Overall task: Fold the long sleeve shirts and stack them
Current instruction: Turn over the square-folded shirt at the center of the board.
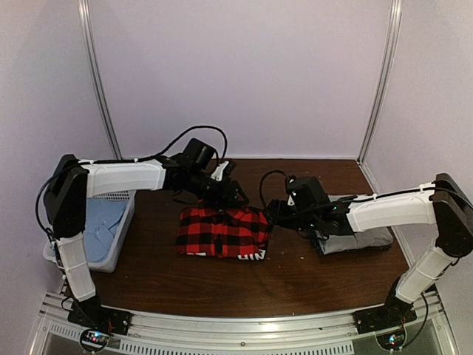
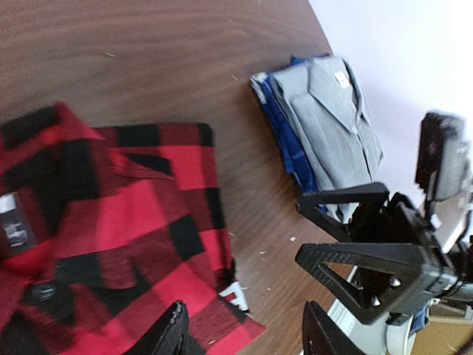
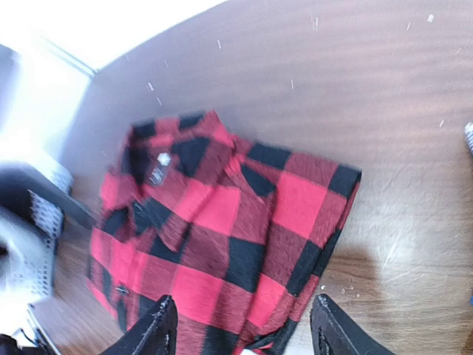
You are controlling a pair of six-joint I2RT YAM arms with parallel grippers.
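The red-and-black check flannel shirt [image 1: 222, 231] lies folded in the middle of the brown table, white letters at its near right corner. It also shows in the left wrist view [image 2: 111, 244] and the right wrist view [image 3: 222, 229]. The grey collared shirt [image 1: 355, 240] lies folded at the right under the right arm; in the left wrist view [image 2: 332, 122] it rests on blue cloth. My left gripper [image 1: 233, 194] is open and empty above the flannel's far edge. My right gripper [image 1: 272, 214] is open and empty at the flannel's right edge.
A white mesh basket [image 1: 122, 222] holding pale blue cloth [image 1: 100, 225] stands at the table's left edge. A blue garment [image 2: 284, 144] lies under the grey shirt. White walls and metal posts enclose the table [image 1: 295, 274].
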